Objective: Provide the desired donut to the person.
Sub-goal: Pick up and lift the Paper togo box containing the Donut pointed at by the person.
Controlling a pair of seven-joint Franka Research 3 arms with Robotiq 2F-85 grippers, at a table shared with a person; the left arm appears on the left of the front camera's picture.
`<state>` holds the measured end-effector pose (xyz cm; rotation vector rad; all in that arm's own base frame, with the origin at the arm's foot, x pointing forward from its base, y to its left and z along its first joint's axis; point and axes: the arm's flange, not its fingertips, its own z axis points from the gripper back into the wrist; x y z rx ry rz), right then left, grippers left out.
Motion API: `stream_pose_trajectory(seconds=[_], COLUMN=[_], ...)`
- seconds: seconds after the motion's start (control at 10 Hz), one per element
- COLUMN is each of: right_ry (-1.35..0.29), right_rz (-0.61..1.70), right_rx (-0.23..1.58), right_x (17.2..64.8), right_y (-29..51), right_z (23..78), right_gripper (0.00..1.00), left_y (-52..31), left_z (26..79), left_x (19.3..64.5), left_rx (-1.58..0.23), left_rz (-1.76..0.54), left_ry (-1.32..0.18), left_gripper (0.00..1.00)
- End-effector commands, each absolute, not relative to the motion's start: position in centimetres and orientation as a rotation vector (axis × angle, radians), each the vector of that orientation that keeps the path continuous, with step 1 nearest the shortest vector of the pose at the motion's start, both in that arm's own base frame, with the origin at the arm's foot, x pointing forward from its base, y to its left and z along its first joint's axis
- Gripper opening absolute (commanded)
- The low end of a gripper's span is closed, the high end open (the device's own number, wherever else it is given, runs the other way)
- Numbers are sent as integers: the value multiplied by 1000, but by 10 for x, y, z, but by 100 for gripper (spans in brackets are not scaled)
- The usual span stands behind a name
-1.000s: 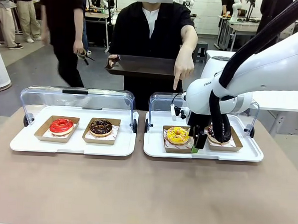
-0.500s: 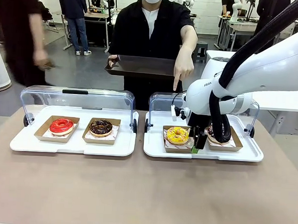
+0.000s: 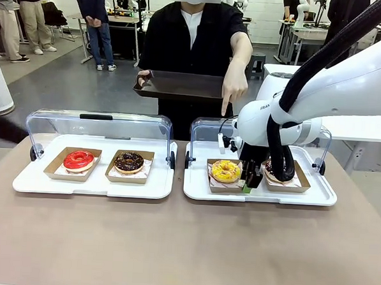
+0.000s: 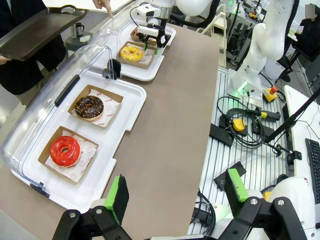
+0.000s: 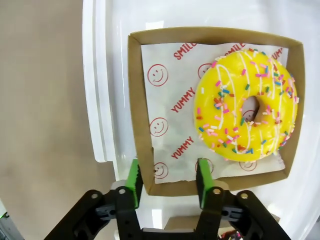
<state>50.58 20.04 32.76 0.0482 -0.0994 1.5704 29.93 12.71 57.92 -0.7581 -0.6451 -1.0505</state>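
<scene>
The person point(image 3: 193, 34) stands at the far side, holds a dark tray point(image 3: 181, 84) and points one hand point(image 3: 233, 87) down at the yellow sprinkled donut point(image 3: 226, 170) point(image 5: 247, 107). That donut lies in a cardboard box point(image 5: 135, 100) on the right white tray point(image 3: 201, 188). My right gripper point(image 3: 251, 181) point(image 5: 167, 182) is down at the box's near corner. Its jaws are narrowed and astride the box wall, one pad outside and one over the paper, with a gap still showing. My left gripper point(image 4: 176, 192) hangs open and empty off the table's side.
On the left white tray point(image 3: 28, 182) sit a red donut point(image 3: 79, 160) and a chocolate donut point(image 3: 129, 161) in boxes. Clear lids point(image 3: 99, 122) stand raised behind both trays. A dark donut point(image 3: 270, 172) lies in a box behind my right arm. Bare brown tabletop point(image 3: 172, 244) lies in front.
The right gripper's jaws have drawn closer together around the box wall, and the yellow donut's box has shifted slightly. Bystanders behind have walked on. The person still points.
</scene>
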Motion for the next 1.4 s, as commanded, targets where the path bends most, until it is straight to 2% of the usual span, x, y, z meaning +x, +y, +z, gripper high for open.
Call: stream_pose_trajectory(seconds=[0.0, 0.1, 0.2, 0.9, 1.3], right_ry=[-106, -104, -101, -62, 5], right_rz=[1581, 1579, 1579, 1590, 1684], right_rx=[59, 59, 60, 30, -42], right_x=[512, 512, 512, 502, 427], right_y=[199, 199, 199, 203, 238], right_z=[324, 324, 324, 337, 434], right_gripper=[16, 6, 0, 0, 0], left_y=[128, 128, 128, 128, 128], left_z=[580, 580, 580, 580, 580], left_x=[299, 299, 299, 299, 299], left_rx=[-762, -762, -762, -762, -762], left_rz=[-1060, -1060, -1060, -1060, -1060], left_ry=[-661, -661, -661, -661, -661], left_gripper=[100, 100, 100, 100, 100])
